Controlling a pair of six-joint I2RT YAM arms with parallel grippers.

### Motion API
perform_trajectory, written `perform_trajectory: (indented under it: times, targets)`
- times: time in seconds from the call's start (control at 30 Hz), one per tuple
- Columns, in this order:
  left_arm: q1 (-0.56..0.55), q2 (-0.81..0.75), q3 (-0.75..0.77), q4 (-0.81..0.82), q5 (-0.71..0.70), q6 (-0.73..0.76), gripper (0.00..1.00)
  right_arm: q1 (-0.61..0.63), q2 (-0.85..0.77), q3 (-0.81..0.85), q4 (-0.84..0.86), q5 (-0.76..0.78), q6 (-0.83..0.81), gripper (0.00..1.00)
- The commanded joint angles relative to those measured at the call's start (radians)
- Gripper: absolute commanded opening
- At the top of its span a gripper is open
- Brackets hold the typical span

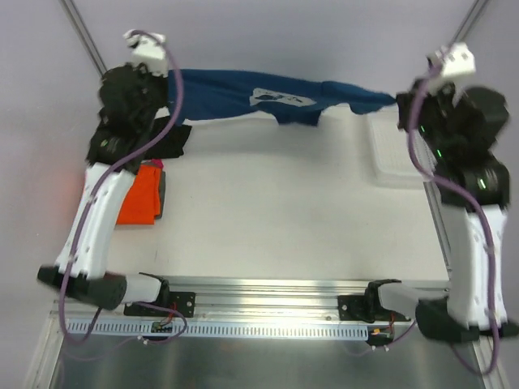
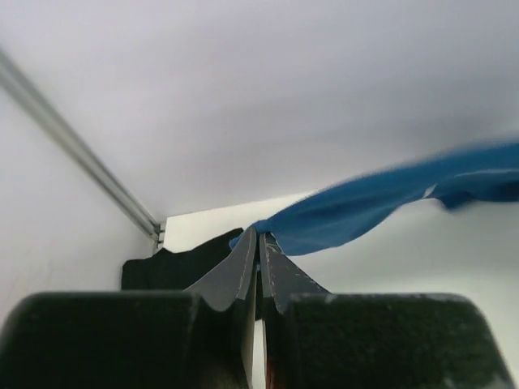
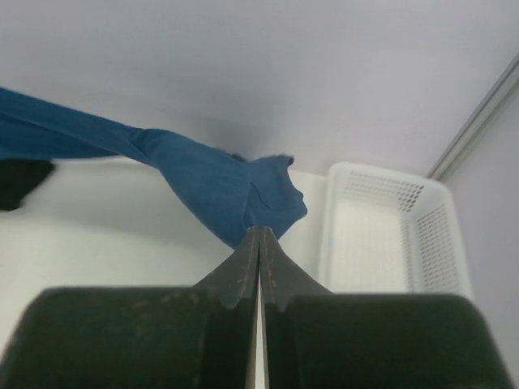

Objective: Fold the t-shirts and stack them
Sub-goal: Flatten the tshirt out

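The navy blue t-shirt [image 1: 268, 97] with a small white print hangs stretched in the air between my two grippers at the far side of the table. My left gripper [image 1: 172, 87] is shut on its left end [image 2: 324, 219]. My right gripper [image 1: 399, 102] is shut on its right end [image 3: 235, 190]. The black t-shirt [image 1: 166, 139] lies on the table under the left arm; it also shows in the left wrist view [image 2: 174, 263]. The bright orange t-shirt [image 1: 139, 194] lies folded near the left arm, partly hidden by it.
A white plastic lattice basket [image 1: 397, 154] stands at the far right, below the right gripper, and shows in the right wrist view [image 3: 389, 235]. Metal frame posts [image 1: 81, 32] rise at the back corners. A metal rail [image 1: 268, 292] runs along the near edge.
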Motion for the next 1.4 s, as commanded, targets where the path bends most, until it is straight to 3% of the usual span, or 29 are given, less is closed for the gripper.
perform_trajectory:
  times: [0.0, 0.07, 0.13, 0.27, 0.33, 0.43, 0.47, 0.5, 0.53, 0.57, 0.6, 0.67, 0.73, 0.8, 0.87, 1.03, 1.17, 1.37]
  targets:
    - [0.024, -0.201, -0.081, -0.087, -0.011, -0.205, 0.0, -0.001, -0.238, -0.173, -0.244, -0.12, 0.181, 0.01]
    - [0.026, -0.262, -0.074, -0.266, 0.054, -0.286, 0.0, -0.021, -0.337, -0.259, -0.296, -0.099, 0.137, 0.01]
    - [0.028, -0.278, -0.095, -0.331, 0.037, -0.368, 0.0, -0.056, -0.366, -0.297, -0.301, -0.069, 0.12, 0.0]
    - [0.092, -0.25, -0.216, -0.268, 0.037, -0.386, 0.0, -0.086, -0.276, -0.316, -0.185, -0.089, 0.135, 0.0]
    - [0.152, -0.153, -0.203, -0.243, 0.11, -0.402, 0.0, -0.115, -0.199, -0.288, -0.128, -0.108, 0.138, 0.0]
    - [0.193, 0.034, -0.05, -0.224, 0.143, -0.353, 0.0, -0.199, 0.052, -0.096, -0.036, -0.129, 0.134, 0.01]
    - [0.198, 0.087, 0.005, -0.218, 0.143, -0.333, 0.0, -0.225, 0.127, 0.075, -0.031, -0.135, 0.141, 0.0]
    - [0.202, 0.134, 0.064, -0.198, 0.14, -0.304, 0.0, -0.25, 0.305, 0.207, -0.043, -0.138, 0.149, 0.0]
    - [0.213, 0.241, 0.196, -0.197, 0.144, -0.29, 0.0, -0.292, 0.397, 0.33, -0.08, -0.126, 0.169, 0.0]
    - [0.216, 0.297, 0.275, -0.198, 0.14, -0.275, 0.0, -0.314, 0.484, 0.606, -0.096, -0.128, 0.182, 0.0]
    - [0.218, 0.401, 0.425, -0.198, 0.143, -0.258, 0.0, -0.339, 0.655, 0.725, -0.102, -0.115, 0.181, 0.0]
    - [0.216, 0.507, 0.586, -0.217, 0.151, -0.2, 0.0, -0.343, 0.723, 0.815, -0.032, -0.079, 0.158, 0.0]
    - [0.215, 0.607, 0.745, -0.224, 0.137, -0.163, 0.0, -0.343, 0.642, 0.595, 0.115, -0.062, 0.153, 0.0]
    - [0.206, 0.6, 0.744, -0.223, 0.125, -0.138, 0.0, -0.339, 0.587, 0.434, 0.127, -0.083, 0.178, 0.0]
    - [0.202, 0.542, 0.66, -0.223, 0.146, -0.159, 0.0, -0.339, 0.504, 0.353, 0.073, -0.111, 0.233, 0.01]
    - [0.178, 0.191, 0.249, -0.218, 0.186, -0.216, 0.0, -0.337, 0.194, -0.045, 0.087, -0.206, 0.253, 0.0]
    - [0.121, -0.117, -0.027, -0.212, 0.238, -0.183, 0.0, -0.333, -0.094, -0.119, -0.037, -0.265, 0.209, 0.0]
    - [0.006, -0.44, -0.198, -0.212, 0.226, -0.088, 0.0, -0.333, -0.416, -0.158, -0.188, -0.287, 0.12, 0.0]
